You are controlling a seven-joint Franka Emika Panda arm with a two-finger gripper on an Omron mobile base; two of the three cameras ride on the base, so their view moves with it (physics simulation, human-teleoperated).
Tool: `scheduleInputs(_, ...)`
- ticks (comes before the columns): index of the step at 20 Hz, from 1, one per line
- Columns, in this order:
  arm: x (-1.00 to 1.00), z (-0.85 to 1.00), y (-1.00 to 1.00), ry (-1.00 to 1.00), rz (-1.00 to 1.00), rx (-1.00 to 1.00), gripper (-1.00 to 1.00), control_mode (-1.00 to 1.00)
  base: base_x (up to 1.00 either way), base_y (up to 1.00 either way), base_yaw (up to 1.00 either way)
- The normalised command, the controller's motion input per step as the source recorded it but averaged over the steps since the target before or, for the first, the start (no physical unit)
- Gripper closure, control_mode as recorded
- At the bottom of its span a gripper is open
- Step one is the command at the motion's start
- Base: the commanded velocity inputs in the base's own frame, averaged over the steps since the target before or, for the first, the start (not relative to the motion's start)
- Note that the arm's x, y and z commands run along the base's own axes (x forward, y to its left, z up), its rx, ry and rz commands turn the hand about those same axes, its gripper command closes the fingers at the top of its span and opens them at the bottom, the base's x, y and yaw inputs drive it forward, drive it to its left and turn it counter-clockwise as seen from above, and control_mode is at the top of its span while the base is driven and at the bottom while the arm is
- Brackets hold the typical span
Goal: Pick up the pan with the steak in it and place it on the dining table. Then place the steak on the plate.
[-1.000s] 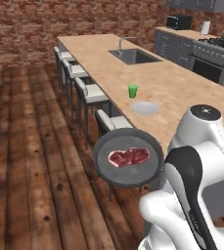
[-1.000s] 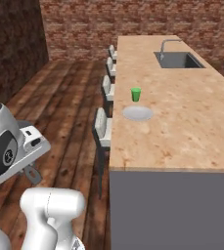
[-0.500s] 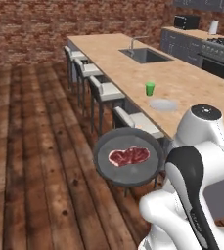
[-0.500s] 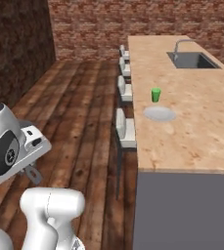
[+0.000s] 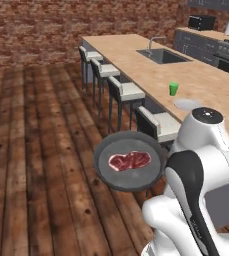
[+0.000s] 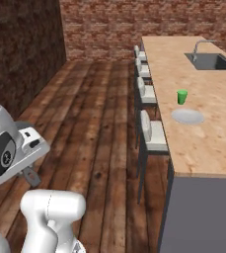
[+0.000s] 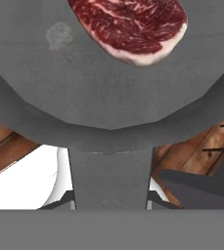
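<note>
Pan (image 5: 130, 161) held up in the air w/ steak (image 5: 130, 161) flat in its middle, over the wood floor, just left of the stools and the near end of the dining table (image 6: 203, 123). Gripper clamped on the pan handle (image 7: 109, 178); fingertips themselves hidden under it, so grip point is approx. Plate (image 6: 187, 116) sits bare on the table, green cup (image 6: 182, 97) just beyond it. Progress: pickup done; pan not yet on table, steak transfer left. No readable text or brands.

The pan (image 5: 130, 162), steak (image 5: 129, 161) lying inside, hangs above the wooden floor (image 5: 41, 150) beside the dining table (image 5: 206, 82).
</note>
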Motion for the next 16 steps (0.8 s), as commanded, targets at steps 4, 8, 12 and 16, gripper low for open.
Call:
scheduleInputs(4, 0.00, 0.00, 0.00, 0.00, 0.00, 0.00, 1.00, 1.00, 0.48, 0.07, 0.00)
scheduleInputs(8, 0.00, 0.00, 0.00, 0.00, 0.00, 0.00, 1.00, 1.00, 0.97, 0.39, -0.04)
scheduleInputs(12, 0.00, 0.00, 0.00, 0.00, 0.00, 0.00, 1.00, 1.00, 1.00, 0.43, -0.04)
scheduleInputs(16, 0.00, 0.00, 0.00, 0.00, 0.00, 0.00, 1.00, 1.00, 1.00, 0.50, -0.05)
